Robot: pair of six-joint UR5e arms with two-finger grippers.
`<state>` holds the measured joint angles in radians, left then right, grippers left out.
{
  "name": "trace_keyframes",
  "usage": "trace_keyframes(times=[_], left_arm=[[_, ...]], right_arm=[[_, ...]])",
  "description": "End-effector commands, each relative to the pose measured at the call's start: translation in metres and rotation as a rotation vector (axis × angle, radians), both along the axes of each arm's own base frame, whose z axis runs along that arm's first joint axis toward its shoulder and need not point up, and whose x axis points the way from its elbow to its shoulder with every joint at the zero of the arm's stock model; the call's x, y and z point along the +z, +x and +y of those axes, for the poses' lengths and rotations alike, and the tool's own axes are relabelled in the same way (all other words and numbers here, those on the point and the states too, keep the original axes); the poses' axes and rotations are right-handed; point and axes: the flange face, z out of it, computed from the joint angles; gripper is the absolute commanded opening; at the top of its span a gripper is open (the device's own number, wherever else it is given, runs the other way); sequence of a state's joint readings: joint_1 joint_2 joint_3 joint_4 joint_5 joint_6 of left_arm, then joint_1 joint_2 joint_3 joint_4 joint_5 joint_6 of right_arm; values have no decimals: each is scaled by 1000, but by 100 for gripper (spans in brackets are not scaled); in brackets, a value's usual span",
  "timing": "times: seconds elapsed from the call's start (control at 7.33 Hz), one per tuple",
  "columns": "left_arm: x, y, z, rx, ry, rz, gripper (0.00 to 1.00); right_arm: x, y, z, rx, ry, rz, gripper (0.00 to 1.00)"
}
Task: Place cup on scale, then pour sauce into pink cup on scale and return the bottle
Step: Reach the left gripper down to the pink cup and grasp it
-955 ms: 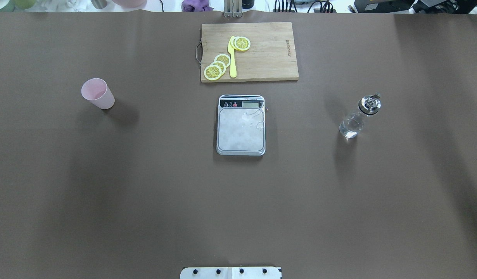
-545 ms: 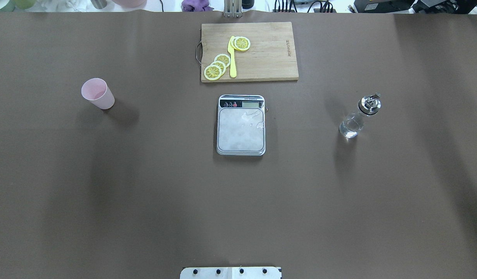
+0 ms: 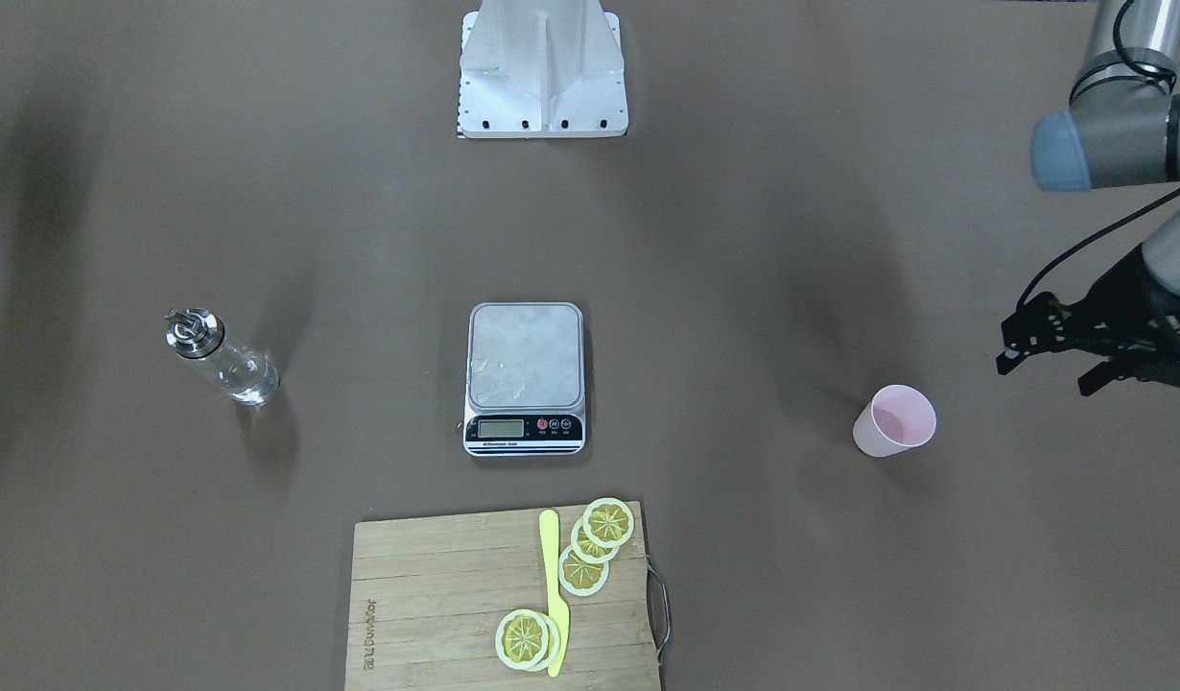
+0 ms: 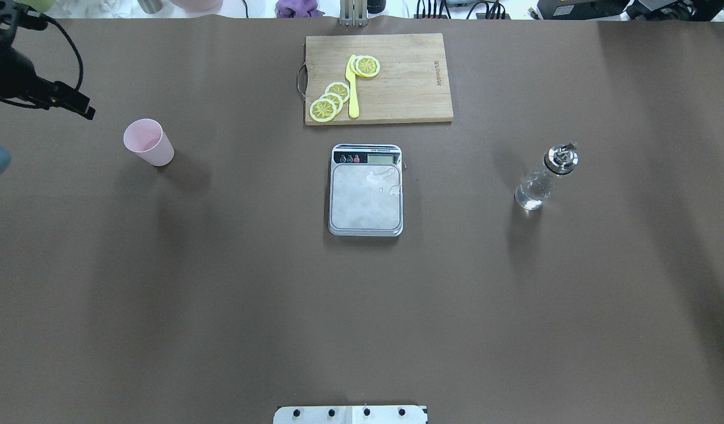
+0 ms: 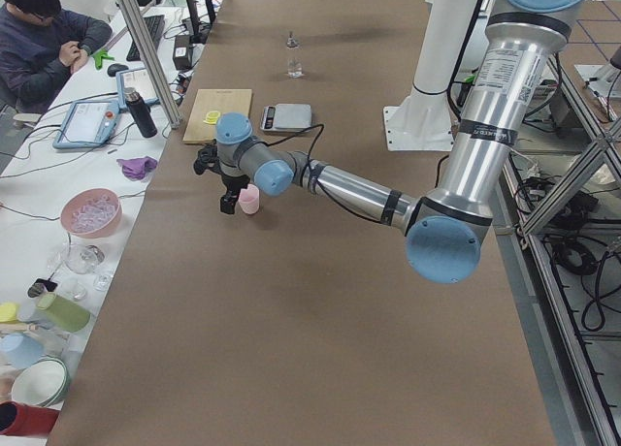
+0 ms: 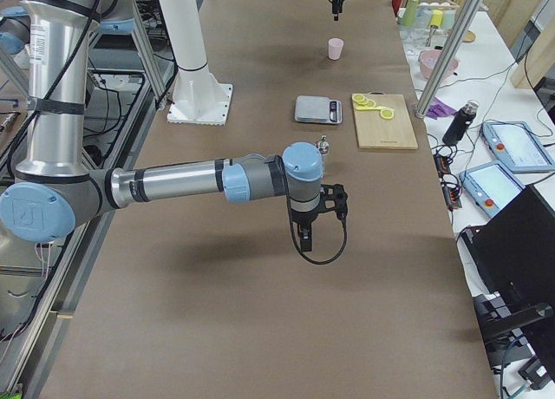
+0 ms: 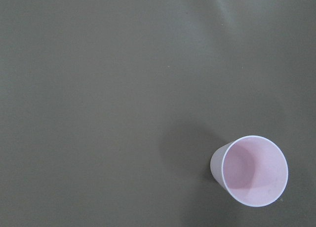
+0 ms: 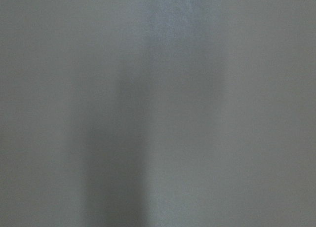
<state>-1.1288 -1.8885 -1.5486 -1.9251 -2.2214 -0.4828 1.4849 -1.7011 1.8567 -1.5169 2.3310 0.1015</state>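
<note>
Left hand (image 3: 1044, 374), cut off near the cup (image 3: 894, 420), seems released; right hand (image 6: 304, 236), open and empty.

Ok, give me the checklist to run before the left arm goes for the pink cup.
1. Cup upright, mouth up, nothing touching it: ok.
2. Left claw open: ok, visibly spread.
3. Left claw centred over the cup: not ok. It hangs off to one side, and the cup sits in the wrist view's lower right corner.
4. Scale platform free of objects: ok, though pale smears mark it near the display.
5. Bottle upright and off the cup-to-scale path: ok, it stands across the scale from the cup.
6. Right claw open: ok.
</note>
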Motion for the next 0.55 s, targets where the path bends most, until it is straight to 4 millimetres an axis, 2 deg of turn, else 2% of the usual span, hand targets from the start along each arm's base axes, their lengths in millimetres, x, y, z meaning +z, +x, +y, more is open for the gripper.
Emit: trace_keyframes(times=[0.0,0.14,0.41], left_arm=[[29,39,-10,13,23,-7,97],[42,55,-10,33,43,5,97],[20,91,-6,25,0,37,87]], right_arm=[[4,0,3,1,13,-2,100],[5,0,4,1,10,-2,100],[6,0,4,1,9,0,100]])
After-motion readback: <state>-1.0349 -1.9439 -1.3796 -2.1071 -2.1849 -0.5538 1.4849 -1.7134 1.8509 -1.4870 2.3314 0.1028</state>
